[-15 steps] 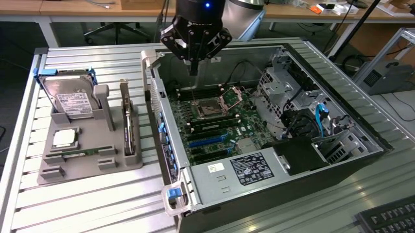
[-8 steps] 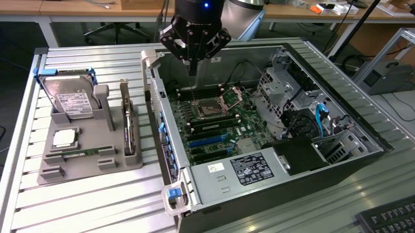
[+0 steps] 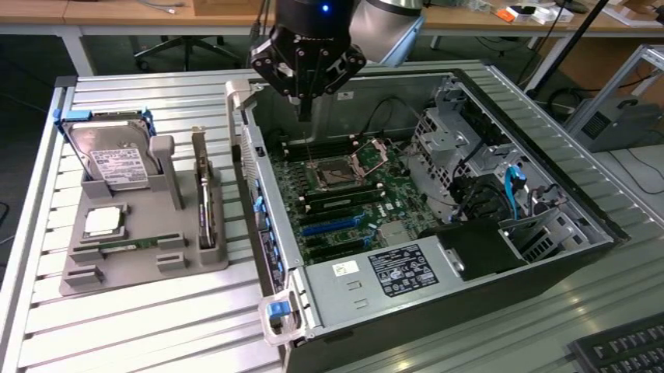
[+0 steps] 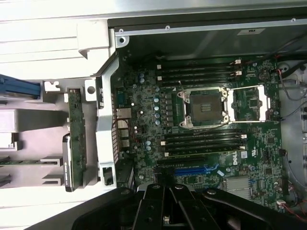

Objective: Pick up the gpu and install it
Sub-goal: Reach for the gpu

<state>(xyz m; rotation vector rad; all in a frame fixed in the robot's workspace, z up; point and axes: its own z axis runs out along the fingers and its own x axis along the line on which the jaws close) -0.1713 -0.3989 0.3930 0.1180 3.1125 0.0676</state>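
Exterior view: gripper (image 3: 303, 105) closed, empty, above far edge of open computer case (image 3: 415, 87).
Gpu (image 3: 207, 206): standing along case-side edge of grey holder (image 3: 114, 272).

High exterior and downward wrist views share motherboard (image 4: 144, 105).

I work in a robotics lab or electronics workshop. A slatted aluminium bench (image 3: 135, 334) carries an open tower PC (image 3: 415, 87), with a grey fixture (image 3: 114, 273) of spare parts at nine o'clock from it. Wooden desks (image 3: 456, 17) and an office chair base (image 3: 186, 47) stand at twelve, a keyboard (image 3: 623, 350) at five.
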